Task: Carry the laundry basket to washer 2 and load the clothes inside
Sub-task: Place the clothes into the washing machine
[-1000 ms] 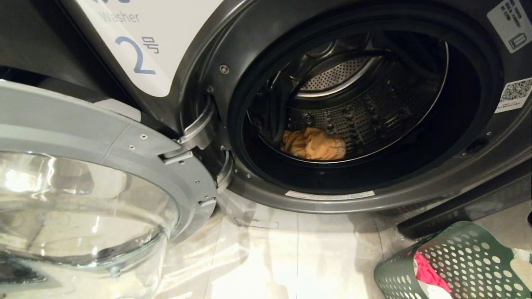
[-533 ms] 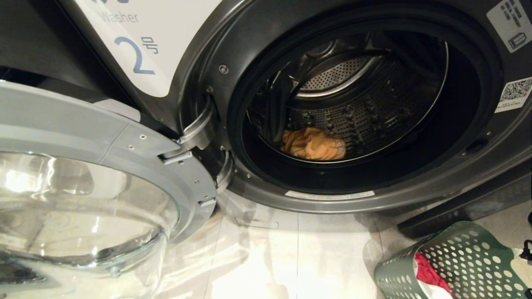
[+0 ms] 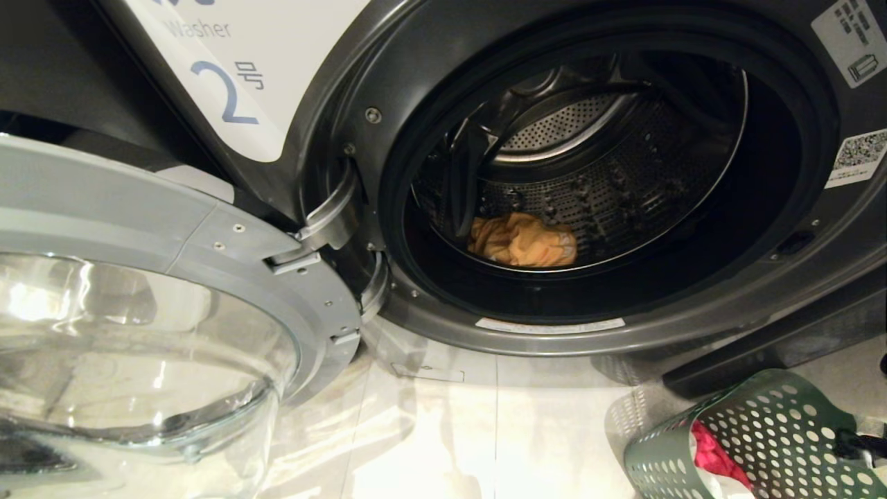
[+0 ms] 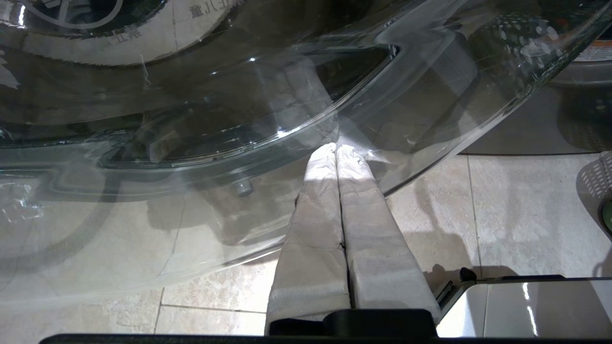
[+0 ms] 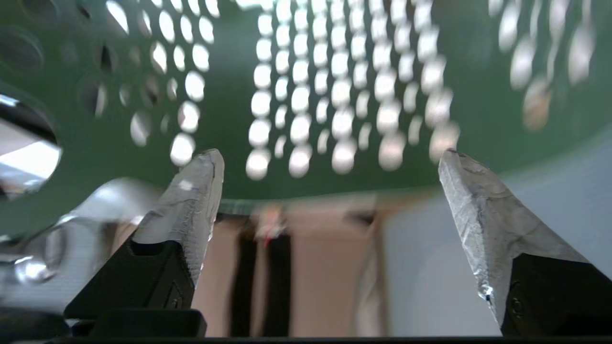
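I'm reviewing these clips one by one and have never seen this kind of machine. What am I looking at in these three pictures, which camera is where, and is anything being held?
It is a wheeled robot with two arms. The head view looks down at washer 2, its glass door swung open on the left. A yellow garment already lies in the drum. The green laundry basket stands on the floor at lower right, with a red garment inside.

The other two pictures come from cameras on the wrists. The left tool is shut and holds nothing, parked near the glass door. The right tool is wide open and empty, facing the basket's perforated wall.
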You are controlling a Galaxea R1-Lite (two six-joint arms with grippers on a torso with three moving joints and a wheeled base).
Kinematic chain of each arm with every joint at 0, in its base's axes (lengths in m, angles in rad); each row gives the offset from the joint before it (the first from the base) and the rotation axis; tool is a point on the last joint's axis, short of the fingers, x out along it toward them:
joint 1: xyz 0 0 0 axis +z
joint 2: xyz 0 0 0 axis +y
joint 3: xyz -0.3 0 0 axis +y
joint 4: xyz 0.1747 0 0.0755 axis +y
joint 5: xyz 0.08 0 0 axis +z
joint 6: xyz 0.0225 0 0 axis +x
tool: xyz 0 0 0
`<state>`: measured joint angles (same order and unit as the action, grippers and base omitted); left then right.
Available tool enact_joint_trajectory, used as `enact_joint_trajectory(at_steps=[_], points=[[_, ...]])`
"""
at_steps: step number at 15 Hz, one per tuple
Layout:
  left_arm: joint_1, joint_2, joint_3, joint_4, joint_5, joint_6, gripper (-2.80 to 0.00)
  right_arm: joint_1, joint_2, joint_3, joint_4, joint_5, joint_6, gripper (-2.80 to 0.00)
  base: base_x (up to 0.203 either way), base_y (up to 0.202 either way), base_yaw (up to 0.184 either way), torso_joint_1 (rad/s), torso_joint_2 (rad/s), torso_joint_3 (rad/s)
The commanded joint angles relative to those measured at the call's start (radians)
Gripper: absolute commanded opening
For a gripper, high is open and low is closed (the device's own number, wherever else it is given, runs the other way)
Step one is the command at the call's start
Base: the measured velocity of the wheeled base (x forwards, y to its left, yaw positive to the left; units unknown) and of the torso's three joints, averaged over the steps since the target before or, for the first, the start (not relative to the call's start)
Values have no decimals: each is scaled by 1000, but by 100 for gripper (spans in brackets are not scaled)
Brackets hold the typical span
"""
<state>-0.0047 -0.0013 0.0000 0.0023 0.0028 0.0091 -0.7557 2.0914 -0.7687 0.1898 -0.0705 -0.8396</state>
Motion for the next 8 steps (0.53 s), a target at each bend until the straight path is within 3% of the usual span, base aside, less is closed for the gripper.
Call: enact_joint_trajectory(at_steps=[1,4,8], points=[[0,0,0,0,0,0,-280,-2,65,3,-36,50,-55,0,0,0,0,0,0,0],[0,0,0,-1,0,0,-280,-4,80,72,-100,104,-150,0,0,0,0,0,0,0],[0,0,0,-1,0,0,-280,-3,221,119,-324,174,-288,0,0,0,0,0,0,0]])
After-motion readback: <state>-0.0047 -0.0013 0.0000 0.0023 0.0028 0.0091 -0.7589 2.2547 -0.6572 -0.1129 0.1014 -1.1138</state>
